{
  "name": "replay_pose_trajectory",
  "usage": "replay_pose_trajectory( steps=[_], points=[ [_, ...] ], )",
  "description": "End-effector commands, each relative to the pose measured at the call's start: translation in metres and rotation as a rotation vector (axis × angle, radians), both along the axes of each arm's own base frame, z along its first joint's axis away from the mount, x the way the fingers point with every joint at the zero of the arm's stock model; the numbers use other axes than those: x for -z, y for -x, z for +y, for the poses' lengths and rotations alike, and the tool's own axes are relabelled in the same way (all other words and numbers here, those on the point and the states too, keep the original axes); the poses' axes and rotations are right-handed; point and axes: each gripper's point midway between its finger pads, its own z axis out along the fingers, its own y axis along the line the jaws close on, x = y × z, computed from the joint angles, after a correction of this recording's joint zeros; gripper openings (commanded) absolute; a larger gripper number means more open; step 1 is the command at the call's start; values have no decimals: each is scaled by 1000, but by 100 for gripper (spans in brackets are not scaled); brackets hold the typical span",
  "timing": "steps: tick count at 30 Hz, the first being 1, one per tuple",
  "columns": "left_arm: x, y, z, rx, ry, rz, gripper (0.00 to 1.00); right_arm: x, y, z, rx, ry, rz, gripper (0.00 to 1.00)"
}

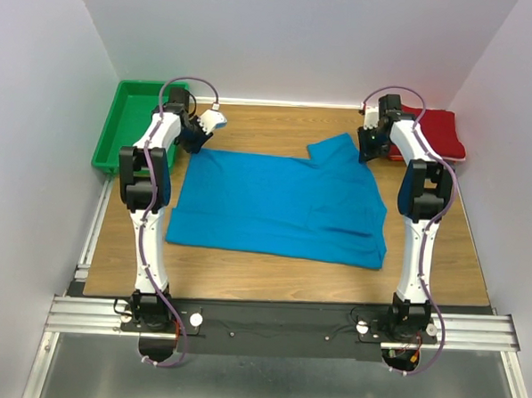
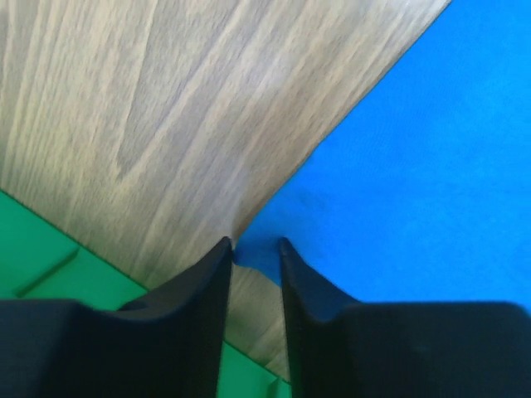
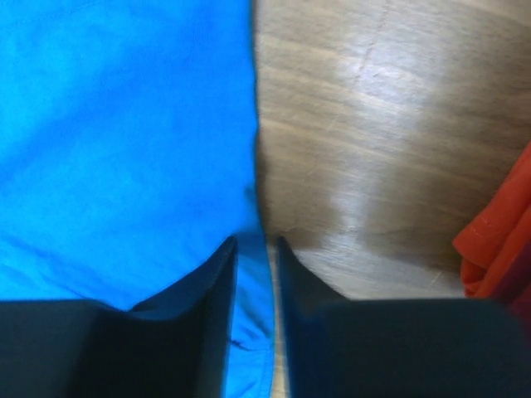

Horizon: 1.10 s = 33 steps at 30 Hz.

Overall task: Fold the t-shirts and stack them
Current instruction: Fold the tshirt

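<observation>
— What does the top view show?
— The bright blue cloth t-shirt (image 1: 279, 204) lies spread on the wooden table (image 1: 244, 274). The left gripper (image 1: 196, 137) is at its far left corner and the right gripper (image 1: 371, 151) is at its far right sleeve. The dark red cloth t-shirt (image 1: 439, 132) is just beyond, and the green plastic tray (image 1: 108, 142) is far left.
— Left wrist?
— The fingers (image 2: 211, 290) are drawn close, closing on the blue corner.
— Right wrist?
— The gap is narrow, with the blue edge between the fingers (image 3: 216, 290).
</observation>
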Motion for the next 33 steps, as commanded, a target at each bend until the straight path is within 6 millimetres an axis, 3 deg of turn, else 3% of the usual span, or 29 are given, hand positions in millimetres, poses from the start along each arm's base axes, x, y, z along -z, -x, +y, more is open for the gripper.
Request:
replay_pose_trajectory(
  steps=[1,9,14,23,33],
  points=[
    [23,9,-3,24,-17,52,28,45,14,7,-34,1,98,25],
    [21,11,-2,30,-21,44,12,35,8,11,-55,-4,67,1],
    [7,10,-6,40,-6,15,0,19,1,12,-63,0,26,0],
    [-32,4,-7,35,2,-91,0,-28,-18,9,-55,10,-83,0],
    [-59,9,-4,53,-28,-160,0,-56,-4,12,-68,-13,-107,1]
  ],
)
